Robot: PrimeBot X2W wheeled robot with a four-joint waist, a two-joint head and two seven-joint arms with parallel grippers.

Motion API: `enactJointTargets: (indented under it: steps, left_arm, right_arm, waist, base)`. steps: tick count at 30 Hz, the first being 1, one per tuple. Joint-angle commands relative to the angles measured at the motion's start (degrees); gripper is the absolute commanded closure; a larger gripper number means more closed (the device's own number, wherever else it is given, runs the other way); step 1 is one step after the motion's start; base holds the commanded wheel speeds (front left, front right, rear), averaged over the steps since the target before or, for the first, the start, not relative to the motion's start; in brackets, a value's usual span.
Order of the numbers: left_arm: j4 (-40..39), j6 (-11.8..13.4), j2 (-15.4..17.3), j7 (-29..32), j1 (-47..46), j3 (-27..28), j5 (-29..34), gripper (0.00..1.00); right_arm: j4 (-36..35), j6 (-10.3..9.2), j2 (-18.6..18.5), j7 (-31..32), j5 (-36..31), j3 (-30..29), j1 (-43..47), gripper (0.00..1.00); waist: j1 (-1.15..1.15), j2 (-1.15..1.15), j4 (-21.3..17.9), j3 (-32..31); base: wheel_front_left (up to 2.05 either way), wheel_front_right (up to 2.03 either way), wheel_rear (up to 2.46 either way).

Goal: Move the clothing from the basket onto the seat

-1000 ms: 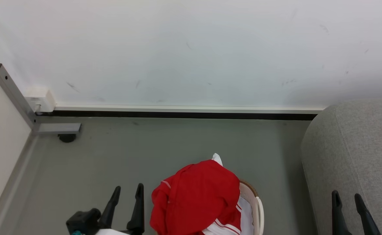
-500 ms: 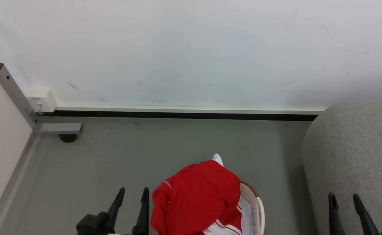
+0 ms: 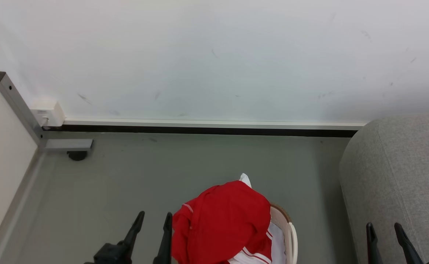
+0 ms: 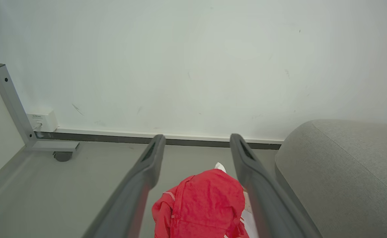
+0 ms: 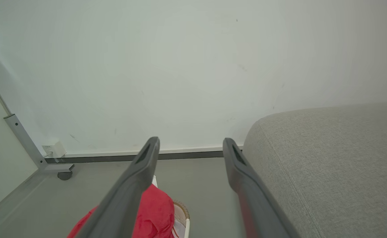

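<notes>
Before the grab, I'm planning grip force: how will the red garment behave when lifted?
The red garment is likely floppy: crumpled, heaped over the basket. Probably light: thin folds. It may drag the striped jersey beneath.

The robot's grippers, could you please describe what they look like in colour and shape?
The left gripper and the right gripper look alike. Each has two long, slim fingers, black in the head view and matte dark grey up close, tapering to rounded tips. Each finger has a narrow dark recess on its inner face near the tip. A blocky black mount sits at the base of the left pair.
</notes>
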Motion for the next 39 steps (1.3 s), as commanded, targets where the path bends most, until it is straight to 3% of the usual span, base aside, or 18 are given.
enactJointTargets:
  steps: [1, 12, 20, 28, 35, 39]
  left_arm:
    - [0.0, 0.2, 0.5, -0.1, 0.5, 0.1, 0.6, 0.0]
    - [0.0, 0.2, 0.5, -0.1, 0.6, 0.4, 0.1, 0.0]
    - [0.5, -1.1, 0.4, -0.1, -1.4, 0.5, 2.2, 0.0]
    - [5.0, -3.9, 0.8, -0.1, -8.8, -1.5, 6.3, 0.0]
    - [15.0, -5.4, 1.6, 0.1, -20.2, -6.2, 10.5, 0.0]
    - [22.0, -6.0, 3.0, 3.5, -27.3, -9.7, 13.9, 0.0]
  right_arm:
    - [0.3, -0.12, -0.4, 0.0, -0.5, -0.2, 0.6, 0.0]
    - [0.6, -0.12, -0.4, 0.0, 1.6, -0.5, -0.1, 0.0]
    - [-0.2, -0.12, -0.3, 0.0, 3.5, 0.3, -1.9, 0.0]
    - [-2.4, -0.12, -0.3, 0.0, 6.3, 2.0, -6.5, 0.0]
    - [-4.4, -0.12, -0.3, 0.0, 9.6, 4.1, -12.9, 0.0]
    - [-6.3, -0.12, -0.3, 0.0, 12.1, 5.8, -16.8, 0.0]
  waist:
    - [0.0, 0.0, 0.0, 0.0]
    - [0.0, 0.0, -1.0, 0.6]
    - [0.0, 0.0, -3.6, 3.8]
    - [0.0, 0.0, -8.1, 12.6]
    - [0.0, 0.0, -13.4, 23.3]
    - [0.0, 0.0, -16.9, 30.1]
  base:
    - [0.0, 0.0, 0.0]
    - [0.0, 0.0, 0.0]
    - [0.0, 0.0, 0.0]
    - [0.0, 0.0, 0.0]
    - [0.0, 0.0, 0.0]
    - [0.0, 0.0, 0.0]
